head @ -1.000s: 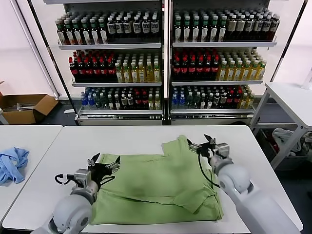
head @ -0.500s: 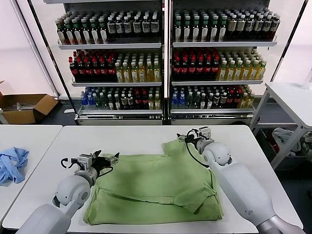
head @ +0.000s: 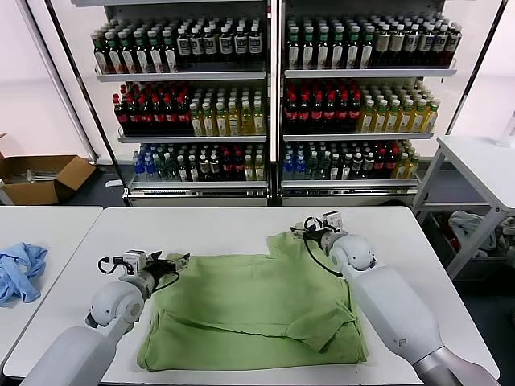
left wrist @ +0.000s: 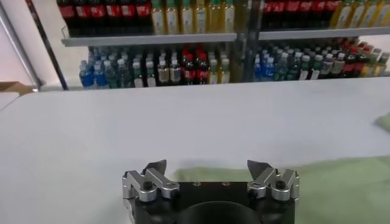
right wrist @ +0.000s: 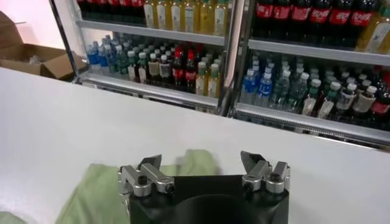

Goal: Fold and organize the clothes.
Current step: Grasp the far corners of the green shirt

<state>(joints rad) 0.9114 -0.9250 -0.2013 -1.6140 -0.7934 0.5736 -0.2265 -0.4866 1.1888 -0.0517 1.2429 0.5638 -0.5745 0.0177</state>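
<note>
On the white worktop (head: 233, 225) the light green polo shirt (head: 257, 310) lies spread and partly folded, with a rolled fold along its near left edge and a loose flap near its right side. The left end effector (head: 171, 260) sits at the shirt's far left corner, fingers spread wide with nothing between them; the left wrist view shows its fingertips (left wrist: 155, 166) over bare worktop with green cloth just beside them. The right end effector (head: 306, 231) hovers at the shirt's far right corner, also wide and empty, and the right wrist view shows green fabric (right wrist: 103, 189) just below its fingers.

The step in hand looks like taking both far corners so that edge can be drawn toward the robot. To do it well, each end effector should come low enough to pinch the cloth rather than skim it, close on the top layer only, and both should lift together so the fold stays even and the near roll is not dragged.

Collar, buttons and chest print cannot be seen; the shirt seems to lie face down or folded over them. Its near hem is in full view between the arms. A light blue garment (head: 20, 272) lies well apart on the neighbouring table (head: 48, 221). Whether either fingertip touches fabric cannot be told.
</note>
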